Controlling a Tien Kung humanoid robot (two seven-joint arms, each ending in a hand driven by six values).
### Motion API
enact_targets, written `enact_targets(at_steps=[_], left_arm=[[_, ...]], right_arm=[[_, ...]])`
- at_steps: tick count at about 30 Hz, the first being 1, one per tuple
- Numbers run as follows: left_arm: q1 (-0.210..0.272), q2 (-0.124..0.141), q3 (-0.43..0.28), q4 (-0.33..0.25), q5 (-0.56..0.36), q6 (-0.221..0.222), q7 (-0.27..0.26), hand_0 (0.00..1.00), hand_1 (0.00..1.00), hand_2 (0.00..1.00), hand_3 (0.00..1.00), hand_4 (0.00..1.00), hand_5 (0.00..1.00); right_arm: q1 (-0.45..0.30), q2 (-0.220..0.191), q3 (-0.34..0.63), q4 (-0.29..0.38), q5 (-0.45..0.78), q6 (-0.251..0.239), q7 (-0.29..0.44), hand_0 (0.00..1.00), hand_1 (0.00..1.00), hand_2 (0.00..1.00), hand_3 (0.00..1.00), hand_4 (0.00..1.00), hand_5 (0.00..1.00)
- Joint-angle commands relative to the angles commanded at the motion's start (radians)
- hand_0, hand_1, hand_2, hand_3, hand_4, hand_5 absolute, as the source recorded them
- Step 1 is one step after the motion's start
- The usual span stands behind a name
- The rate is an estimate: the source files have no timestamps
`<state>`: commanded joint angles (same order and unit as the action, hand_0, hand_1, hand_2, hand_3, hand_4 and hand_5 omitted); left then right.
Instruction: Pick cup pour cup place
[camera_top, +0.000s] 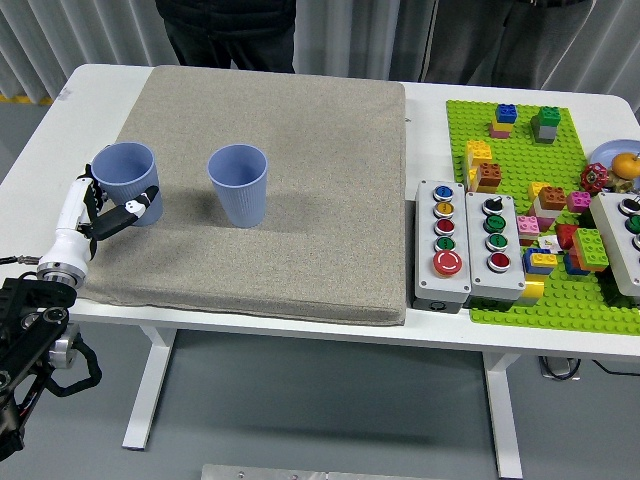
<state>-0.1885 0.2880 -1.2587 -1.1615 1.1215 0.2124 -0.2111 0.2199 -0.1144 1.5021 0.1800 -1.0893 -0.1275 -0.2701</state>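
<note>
At the frame's left, the upright left cup (125, 181) is cradled by the left hand (100, 212), its fingers loosely curled around the middle, not yet clenched.

A white table (60, 130) with white metal legs (150, 385) stands on a smooth grey floor (330, 410). Pale pleated curtains (70, 35) hang behind its far edge. The light is even and soft.
</note>
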Motion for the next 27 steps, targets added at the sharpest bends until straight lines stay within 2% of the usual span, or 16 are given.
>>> enact_targets(at_steps=[12,22,23,27], left_arm=[[-0.012,-0.004,0.011,0.017,-0.010,0.001,0.003,0.869,0.878,0.998,0.998,0.849,0.234],[-0.015,0.000,0.020,0.002,-0.005,0.025,0.001,0.856,0.846,0.984,0.998,0.851,0.240],[-0.013,0.000,0.022,0.000,-0.001,0.025,0.003,0.780,0.742,0.859,0.880,0.847,0.243],[-0.012,0.002,0.030,-0.004,0.009,0.024,0.010,0.780,0.742,0.859,0.880,0.847,0.243]], right_arm=[[0.002,0.000,0.005,0.000,-0.005,0.001,-0.002,0.715,0.670,0.649,0.613,0.002,0.203],[0.004,-0.001,0.003,0.000,-0.004,0.002,-0.002,0.715,0.670,0.649,0.613,0.002,0.203],[0.004,-0.001,0.003,0.000,-0.005,0.002,-0.002,0.715,0.670,0.649,0.613,0.002,0.203],[0.004,-0.001,0.004,0.000,-0.008,0.004,-0.002,0.715,0.670,0.649,0.613,0.002,0.203]])
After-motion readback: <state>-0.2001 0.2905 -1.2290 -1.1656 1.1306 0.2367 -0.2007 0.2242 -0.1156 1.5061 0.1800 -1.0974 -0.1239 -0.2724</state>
